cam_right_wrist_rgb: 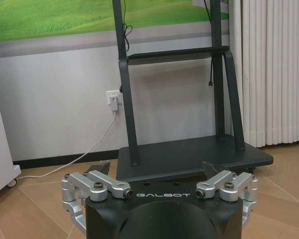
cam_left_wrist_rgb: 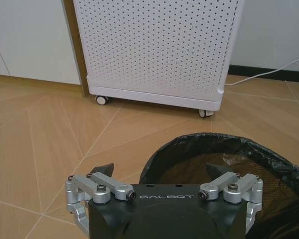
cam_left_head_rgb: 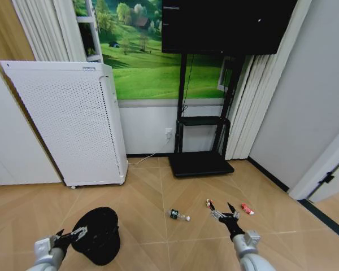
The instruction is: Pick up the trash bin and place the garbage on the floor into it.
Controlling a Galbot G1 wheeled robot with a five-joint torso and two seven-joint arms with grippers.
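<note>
Left pincer point(cam_left_head_rgb: 68, 236) hung spread wide at the near rim of the trash bin point(cam_left_head_rgb: 100, 234), one finger outside the black liner and one over the opening, nothing clamped yet. That bin stood on the floor point(cam_left_head_rgb: 152, 192) at about seven o'clock in the head view. Right pincer point(cam_left_head_rgb: 225, 213), at five o'clock, was also open and empty, held well above the floor. A small clear bottle point(cam_left_head_rgb: 179, 215) lay at six o'clock, with red-and-white wrappers point(cam_left_head_rgb: 247, 209) just beyond the right pincer. By my judgement nothing was binned yet; lifting and all three pickups remained.
</note>
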